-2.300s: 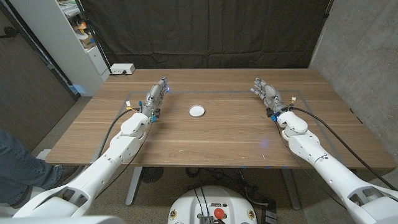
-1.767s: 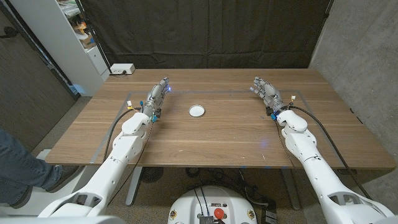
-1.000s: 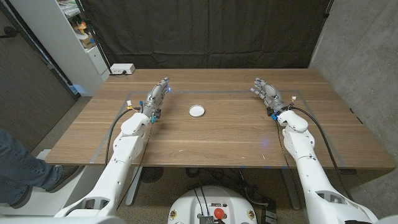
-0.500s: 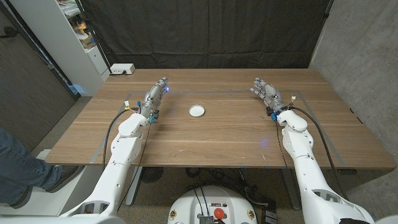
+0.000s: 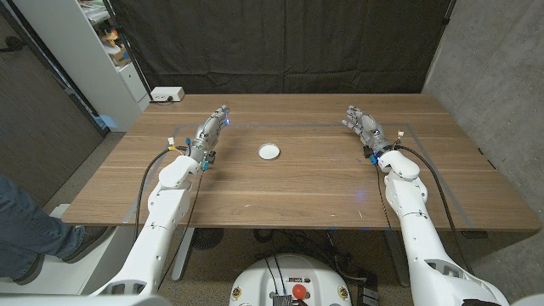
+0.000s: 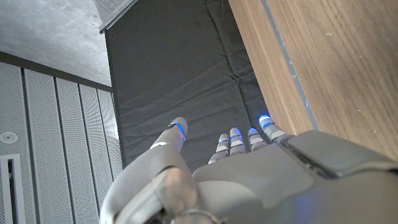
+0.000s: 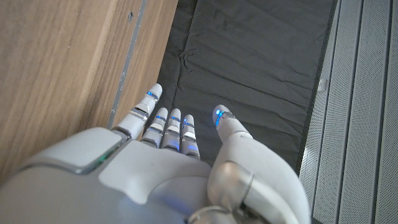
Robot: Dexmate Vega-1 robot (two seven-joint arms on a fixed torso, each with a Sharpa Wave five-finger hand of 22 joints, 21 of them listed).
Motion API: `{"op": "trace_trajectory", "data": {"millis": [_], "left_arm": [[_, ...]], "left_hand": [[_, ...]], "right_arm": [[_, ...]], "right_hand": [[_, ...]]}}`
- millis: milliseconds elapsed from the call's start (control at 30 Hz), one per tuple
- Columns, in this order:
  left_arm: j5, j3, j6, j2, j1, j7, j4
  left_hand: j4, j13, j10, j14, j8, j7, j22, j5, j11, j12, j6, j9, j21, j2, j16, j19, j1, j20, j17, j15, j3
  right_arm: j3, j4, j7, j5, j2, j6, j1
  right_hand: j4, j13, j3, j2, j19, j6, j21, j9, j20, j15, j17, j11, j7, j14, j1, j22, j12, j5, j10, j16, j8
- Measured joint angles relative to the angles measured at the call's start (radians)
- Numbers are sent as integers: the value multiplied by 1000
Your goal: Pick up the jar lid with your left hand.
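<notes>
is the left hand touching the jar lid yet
Apart. The head view shows bare wood between the left hand and the jar lid.

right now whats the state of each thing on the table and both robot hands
jar lid: lying flat on the table, mid-table between the two arms, untouched
left robot hand: open, fingers stretched out, holding nothing, off to the lid's left
right robot hand: open, fingers apart, holding nothing, off to the lid's right
white box: sitting at the table's far left corner
table: wooden top, bare in front of the lid
</notes>
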Motion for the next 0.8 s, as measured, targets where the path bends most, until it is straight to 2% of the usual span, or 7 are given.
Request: {"op": "trace_trajectory", "data": {"millis": [267,800], "left_arm": [[25,-4,-7,6,23,5,-38],[87,-6,-16,18,57,31,-105]], "left_hand": [[-4,-5,4,5,0,-3,5,0,4,0,3,0,-2,0,0,0,0,0,0,-5,4],[-14,-14,14,9,0,-11,5,0,-6,7,11,0,-12,4,0,0,4,0,0,-2,2]], "right_arm": [[1,-11,0,-1,3,-3,-6],[4,-17,2,4,3,-1,-8]], "right_hand": [[0,-1,0,0,0,0,-4,-5,0,0,-4,-5,0,0,0,0,0,0,5,0,0],[-2,-5,-2,0,5,0,-7,-13,6,0,-9,-5,0,0,0,0,-8,0,5,0,0]]}}
